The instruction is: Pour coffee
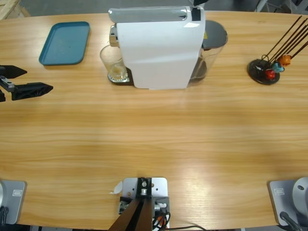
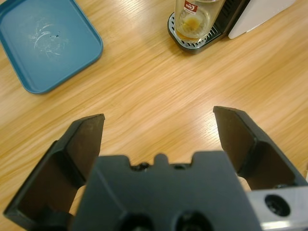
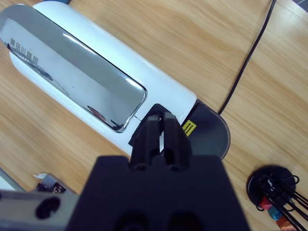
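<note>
A thin layer of amber-brown coffee (image 2: 191,23) lies at the bottom of a clear glass tumbler (image 2: 193,18) on the drip tray (image 2: 187,42) of the white coffee machine (image 1: 156,50), well ahead of the left gripper (image 2: 159,122), whose jaws are spread wide over bare table (image 1: 154,139) and hold nothing, with a blue tray (image 2: 43,41) off to its left. The right gripper (image 3: 161,126) hangs above the machine's rear end with its jaws pressed together and empty, right by the silver lid (image 3: 72,72) and the grey tank cover (image 3: 211,137). A black capsule stand (image 3: 274,192) is cut off at that view's edge, and in the high view the machine hides part of the tumbler.

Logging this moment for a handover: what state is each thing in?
Left end effector: open, holding nothing.
Right end effector: shut, above the coffee machine.
Glass tumbler: upright on the drip tray, a little coffee inside.
Blue tray: empty.
</note>
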`<state>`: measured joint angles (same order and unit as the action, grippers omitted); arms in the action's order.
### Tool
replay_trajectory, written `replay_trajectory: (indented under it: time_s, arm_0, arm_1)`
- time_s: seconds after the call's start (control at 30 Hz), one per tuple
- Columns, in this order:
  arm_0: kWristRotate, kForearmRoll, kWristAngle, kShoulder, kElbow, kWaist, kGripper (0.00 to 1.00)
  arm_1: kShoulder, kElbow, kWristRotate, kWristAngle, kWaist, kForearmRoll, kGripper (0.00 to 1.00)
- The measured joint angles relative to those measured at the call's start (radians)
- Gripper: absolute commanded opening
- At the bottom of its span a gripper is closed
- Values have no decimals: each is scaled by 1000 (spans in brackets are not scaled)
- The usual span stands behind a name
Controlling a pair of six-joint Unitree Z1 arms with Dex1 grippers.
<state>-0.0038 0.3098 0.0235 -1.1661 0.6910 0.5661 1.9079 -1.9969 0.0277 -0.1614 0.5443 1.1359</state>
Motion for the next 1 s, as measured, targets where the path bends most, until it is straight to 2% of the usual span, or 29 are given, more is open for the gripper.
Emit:
replay_trajectory:
  time_s: [0.77, 0.8, 0.83, 0.87, 0.9, 0.93, 1.0]
  arm_0:
    - [0, 0, 0, -8, 0, 0, 996]
    - [0, 0, 0, -9, 0, 0, 996]
    - [0, 0, 0, -10, 0, 0, 996]
    - [0, 0, 0, -12, 0, 0, 996]
    - [0, 0, 0, -14, 0, 0, 996]
    - [0, 0, 0, -16, 0, 0, 996]
    - [0, 0, 0, -19, 0, 0, 993]
  arm_1:
    - [-4, 30, 0, 0, 0, -13, 0]
    - [-5, 29, 0, 1, 0, -14, 157]
    - [-6, 27, 0, 4, 0, -15, 584]
    - [-7, 24, 0, 12, 0, -16, 787]
    - [-7, 18, 0, 23, 0, -16, 935]
    - [-8, 3, 0, 34, 0, -16, 995]
    - [-18, -18, 0, 55, 0, -16, 1000]
